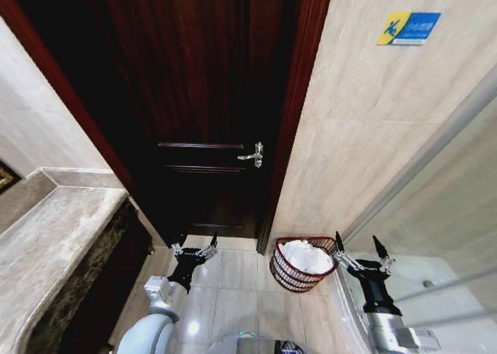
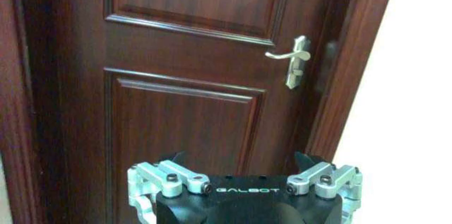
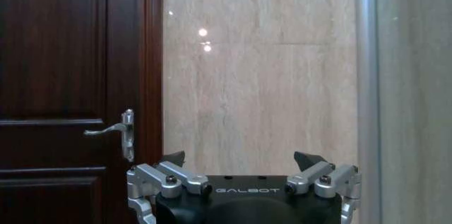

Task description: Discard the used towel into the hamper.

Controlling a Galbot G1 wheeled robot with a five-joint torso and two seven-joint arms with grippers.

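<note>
Since both my claws are spread wide and empty, the towel [image 1: 305,257] already sits as a soft, light heap inside the hamper [image 1: 289,276], just left of my right claw [image 1: 362,253] and right of my left claw [image 1: 194,249]; if regrasped, I'd pinch a top fold.

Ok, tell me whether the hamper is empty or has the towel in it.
Not empty: the hamper stands upright on the floor tiles with a white towel bunched inside, below its rim.

Left gripper [image 1: 194,250] and right gripper [image 1: 362,255] forward, low, jaws spread, empty.
</note>
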